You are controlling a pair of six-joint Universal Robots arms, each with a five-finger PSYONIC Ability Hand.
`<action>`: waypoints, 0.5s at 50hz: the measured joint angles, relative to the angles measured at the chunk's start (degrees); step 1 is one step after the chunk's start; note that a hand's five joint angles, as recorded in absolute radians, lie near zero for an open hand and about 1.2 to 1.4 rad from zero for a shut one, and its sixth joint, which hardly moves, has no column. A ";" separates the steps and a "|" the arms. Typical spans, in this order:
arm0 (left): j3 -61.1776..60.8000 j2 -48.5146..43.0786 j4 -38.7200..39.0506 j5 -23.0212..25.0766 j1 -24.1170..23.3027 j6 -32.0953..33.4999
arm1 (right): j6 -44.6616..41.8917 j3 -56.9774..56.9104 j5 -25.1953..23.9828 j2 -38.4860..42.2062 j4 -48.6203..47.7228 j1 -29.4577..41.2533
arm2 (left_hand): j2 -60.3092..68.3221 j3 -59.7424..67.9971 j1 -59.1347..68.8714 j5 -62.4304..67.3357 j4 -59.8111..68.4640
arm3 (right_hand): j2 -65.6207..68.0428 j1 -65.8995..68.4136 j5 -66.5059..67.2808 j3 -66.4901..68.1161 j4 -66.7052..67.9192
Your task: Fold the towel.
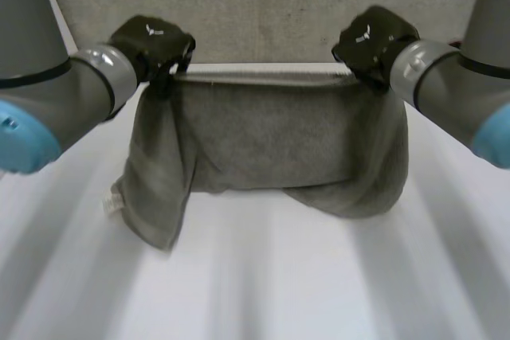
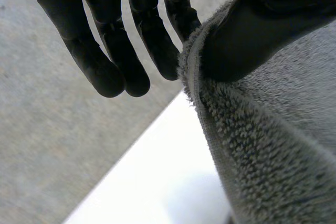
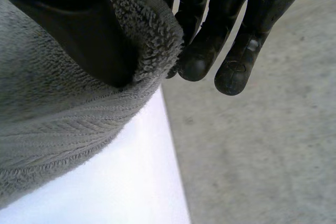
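Towel (image 1: 271,141) is grey, thick-piled and limp. By the look of it, it is light, soft and grippy rather than slippery, will sag wherever it is unsupported, and is in no way fragile. Nearest the robot the white tabletop (image 1: 255,284) lies bare, giving wide open room to lay the cloth down toward the body. Farther out, the towel's lower part hangs loose above the tabletop. It droops lower at the left corner, where a small white label (image 1: 110,205) shows, and bulges at the right. The hem is uneven, so it would likely need drawing flat before a crease is set. Above that, the upper edge is stretched fairly taut between the two hands, raised off the surface. The left hand (image 1: 151,41) has one top corner, its thumb (image 2: 252,40) pressing the plush edge against the straight fingers (image 2: 107,61). The right hand (image 1: 370,37) pinches the other top corner likewise, thumb (image 3: 89,40) against fingers (image 3: 247,56). Corners are the sensible hold, since mid-edge grips would let the ends flop. Both hands sit at the tabletop's far edge, with grey floor (image 1: 263,5) beyond, so there is little margin outward. Safe travel is toward the near side.
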 measured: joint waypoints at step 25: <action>-0.53 -0.51 41.23 -5.07 0.73 11.61 | 6.93 -6.24 2.89 4.40 -38.45 2.86 | 0.14 0.21 0.00 0.90 0.00 | 0.03 0.00 0.00 0.00 0.00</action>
